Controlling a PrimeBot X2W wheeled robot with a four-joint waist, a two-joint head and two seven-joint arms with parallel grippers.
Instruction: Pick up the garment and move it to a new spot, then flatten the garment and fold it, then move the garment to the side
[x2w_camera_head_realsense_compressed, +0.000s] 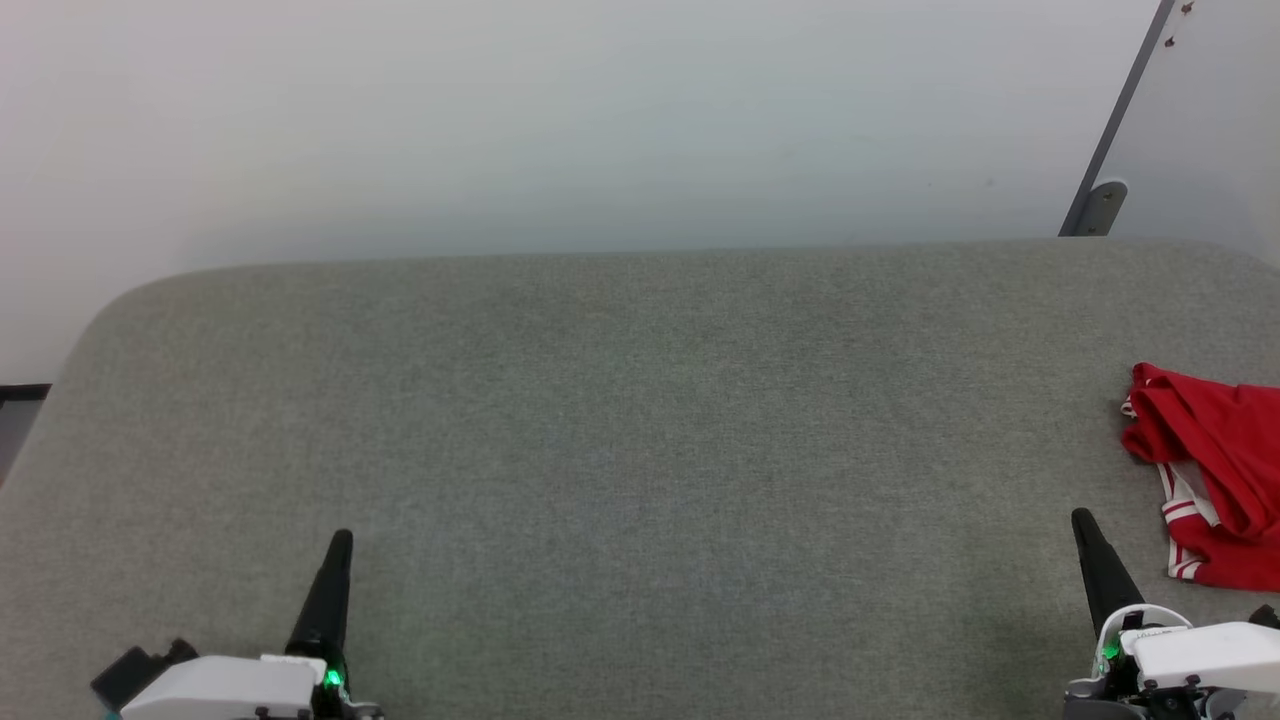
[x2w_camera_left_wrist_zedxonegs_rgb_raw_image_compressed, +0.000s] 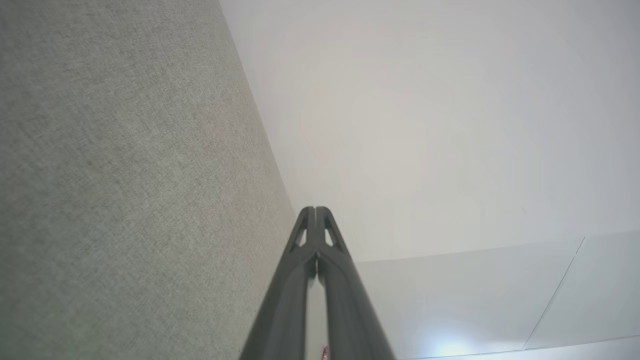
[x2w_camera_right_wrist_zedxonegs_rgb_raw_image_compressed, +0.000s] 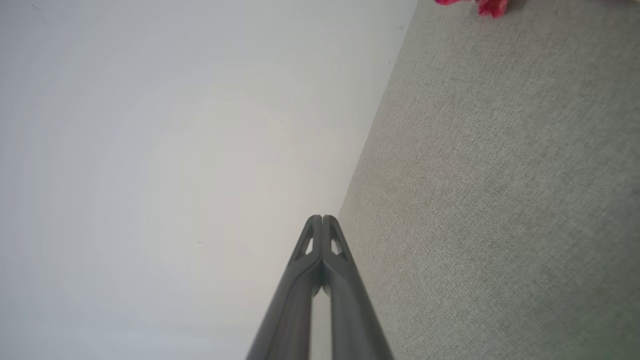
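The garment (x2w_camera_head_realsense_compressed: 1215, 470), red with white-and-red striped trim, lies bunched at the far right edge of the grey fabric table (x2w_camera_head_realsense_compressed: 640, 430), partly cut off by the frame. A red scrap of the garment (x2w_camera_right_wrist_zedxonegs_rgb_raw_image_compressed: 480, 5) shows at the top of the right wrist view. My right gripper (x2w_camera_head_realsense_compressed: 1082, 522) is shut and empty, low on the right, a short way left of the garment and below it. At the lower left, my left gripper (x2w_camera_head_realsense_compressed: 342, 540) is shut and empty too. Both pairs of fingertips meet in the wrist views: left gripper (x2w_camera_left_wrist_zedxonegs_rgb_raw_image_compressed: 315, 210), right gripper (x2w_camera_right_wrist_zedxonegs_rgb_raw_image_compressed: 322, 218).
A pale wall (x2w_camera_head_realsense_compressed: 560, 120) rises behind the table's far edge. A grey metal bracket and slanted bar (x2w_camera_head_realsense_compressed: 1100, 205) stand at the back right. The table's corner rounds off at the back left, with a dark strip of floor (x2w_camera_head_realsense_compressed: 20, 395) beyond it.
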